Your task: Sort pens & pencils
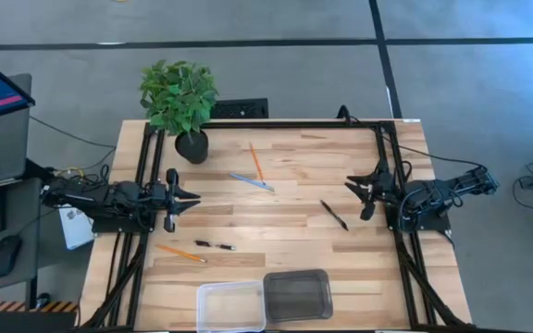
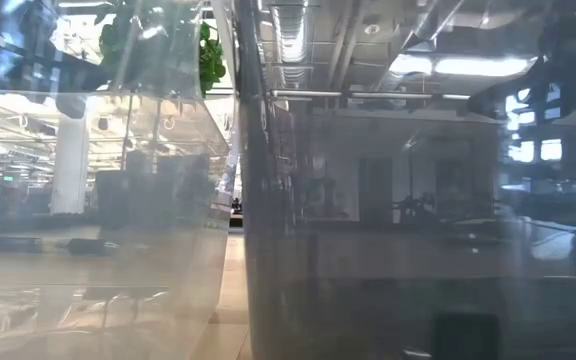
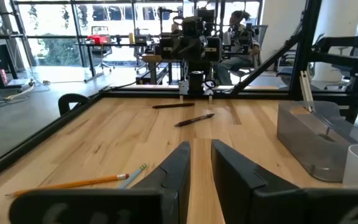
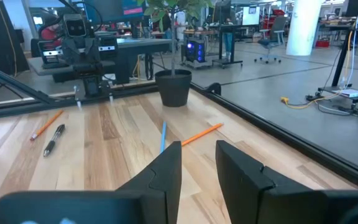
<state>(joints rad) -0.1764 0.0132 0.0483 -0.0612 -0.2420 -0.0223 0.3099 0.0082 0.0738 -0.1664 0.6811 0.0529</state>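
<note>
**Nothing picked up yet, so choose the first grab carefully**

The table has two bins at its near edge: a clear bin and a darker bin. A potted plant sits by the far-left corner.

The left gripper waits at the left edge, fingers a little apart and empty. The right gripper is at the right edge, also slightly open, holding nothing.

The pencils: an orange one crosses the blue-grey one mid-table, and another orange pencil lies near-left. The pens: one just beside that pencil, the other toward the right.

I'd start with the lone right pen, gripping mid-shaft, square across it. Leave the crossed pair for later.
</note>
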